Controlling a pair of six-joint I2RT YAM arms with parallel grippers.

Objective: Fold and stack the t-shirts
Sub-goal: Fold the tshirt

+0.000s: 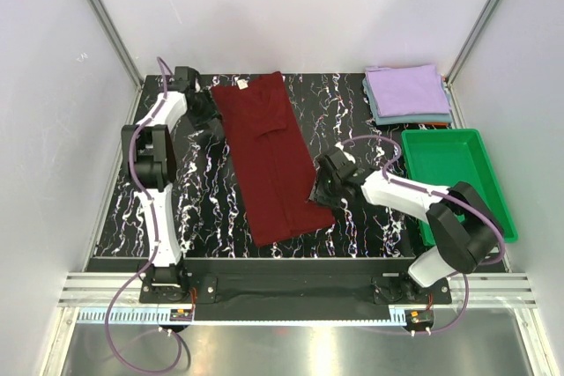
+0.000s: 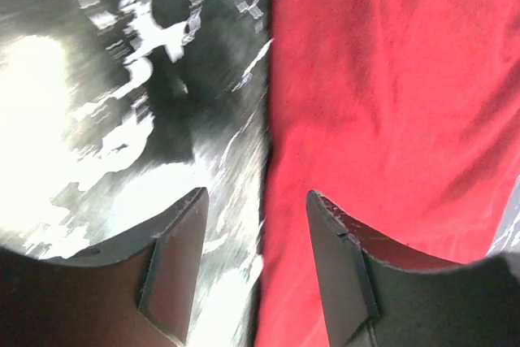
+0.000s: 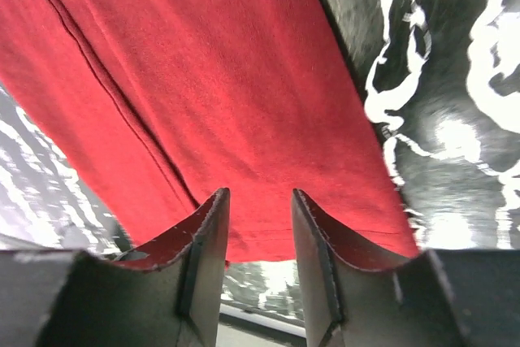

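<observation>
My left gripper (image 2: 256, 270) hangs unclenched and empty at the collar end of the dark maroon cotton t-shirt (image 1: 269, 160). One finger is over the cloth, the other over the black, white-veined tabletop (image 1: 203, 209). My right gripper (image 3: 260, 266), jaws parted by a narrow gap and holding nothing, hovers low over the shirt's right edge near the hem.

The shirt lies mid-table as a long strip, apparently already folded lengthwise, so I judge the crosswise fold is next. To do it well I should slide a finger under every layer at the edge, pinch the full thickness, lift only slightly and carry the end over squarely so the strip does not skew.

At the far right corner the folded lavender t-shirt (image 1: 407, 87) sits on the grey-blue t-shirt (image 1: 414, 117), just beyond the green plastic tray (image 1: 493, 209).
</observation>
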